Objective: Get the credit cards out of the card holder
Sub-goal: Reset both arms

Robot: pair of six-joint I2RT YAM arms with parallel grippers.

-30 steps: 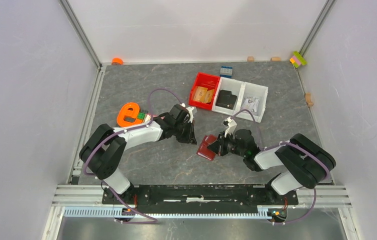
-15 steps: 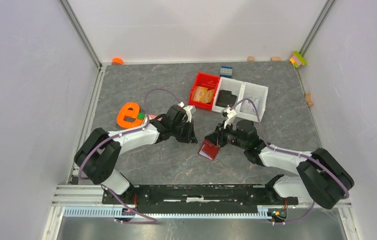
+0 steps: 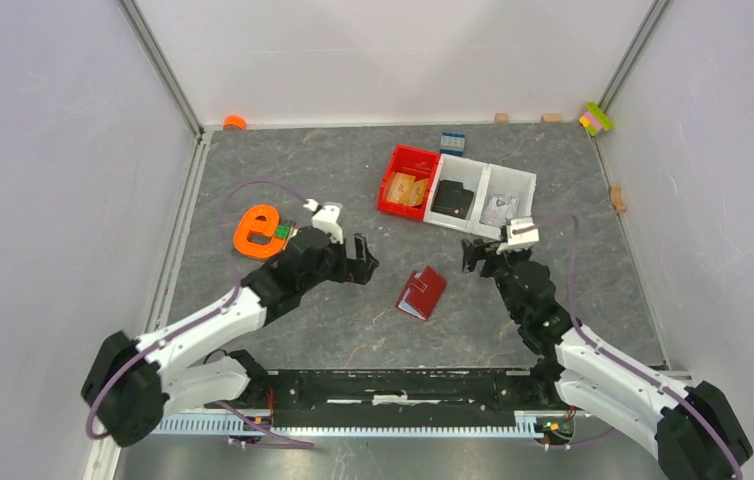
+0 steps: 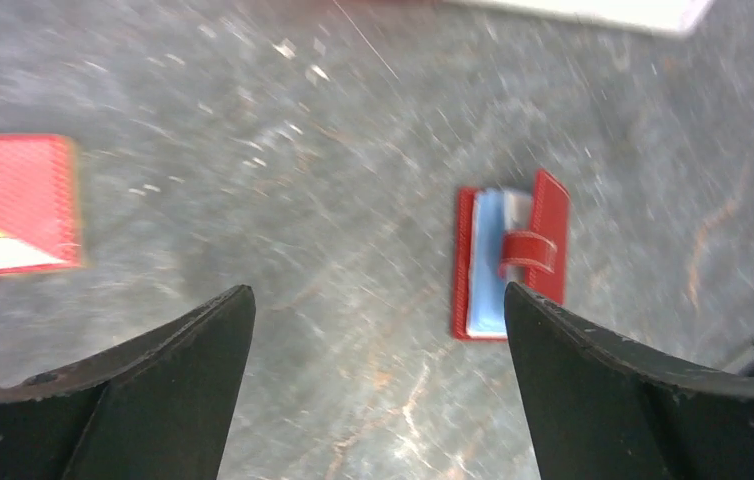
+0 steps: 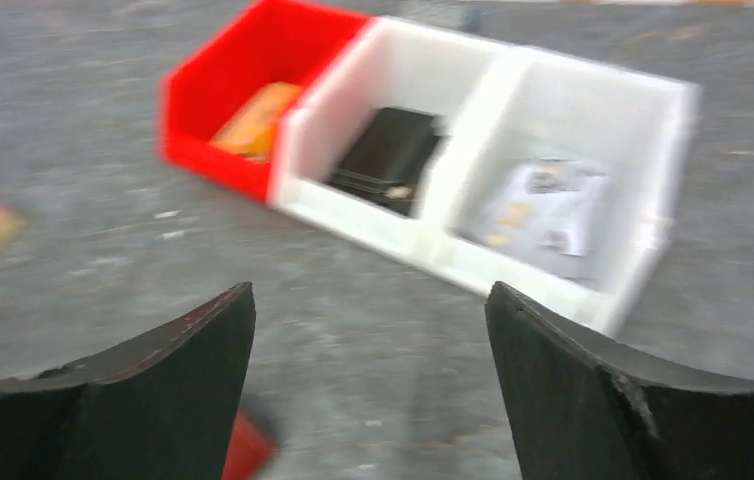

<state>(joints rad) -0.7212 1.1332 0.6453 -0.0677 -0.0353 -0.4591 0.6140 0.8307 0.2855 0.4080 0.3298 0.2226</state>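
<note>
My left claw hangs spread wide and empty above the table. My right claw is just as open and grips nothing, and it faces the white bins rather than the work. The card holder lies flat on the table between the two, apart from both. Its strap crosses the cover, and a light blue card shows beside it. I judge the holder light and floppy at its fold — it will likely slide on this smooth top unless one claw pins a cover down. The cards look thin, stiff and slick. I would pinch the exposed blue edge, not the face, and draw it out along the pocket — gently, lest the whole holder come along.
</note>
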